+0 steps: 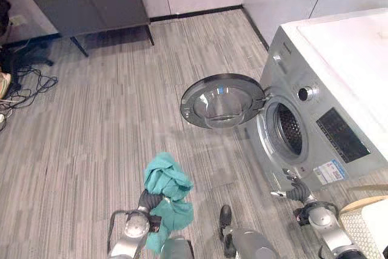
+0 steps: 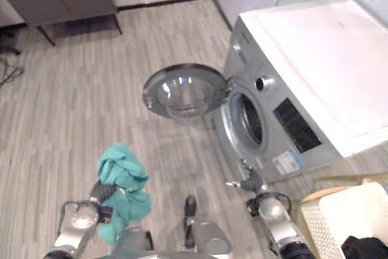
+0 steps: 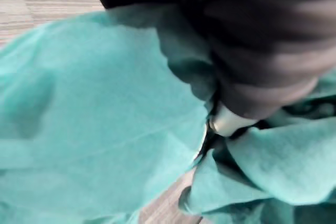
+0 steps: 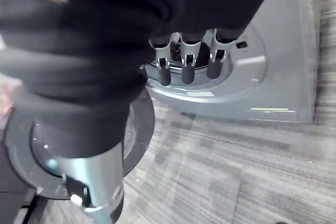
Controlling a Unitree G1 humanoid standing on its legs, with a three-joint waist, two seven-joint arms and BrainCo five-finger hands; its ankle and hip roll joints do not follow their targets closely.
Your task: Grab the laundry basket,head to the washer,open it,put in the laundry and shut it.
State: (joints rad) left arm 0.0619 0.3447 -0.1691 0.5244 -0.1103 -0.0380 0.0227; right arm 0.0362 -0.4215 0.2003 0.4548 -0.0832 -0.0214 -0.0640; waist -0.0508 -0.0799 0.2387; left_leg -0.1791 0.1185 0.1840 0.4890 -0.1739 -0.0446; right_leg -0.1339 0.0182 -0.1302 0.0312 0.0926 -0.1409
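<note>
Holding the teal garment bunched up in our left hand, we see from the left eye view that the washer door hangs wide open and the drum opening is well off to our right, so we should carry the cloth across high enough that its hanging tail clears the door. From the right eye view, the laundry basket sits by our right side with dark laundry left in it. At the left wrist, cloth wraps the fingers, which grip it. At the right wrist, our right hand keeps its fingers straight and empty near the washer; we judge it best kept aside.
</note>
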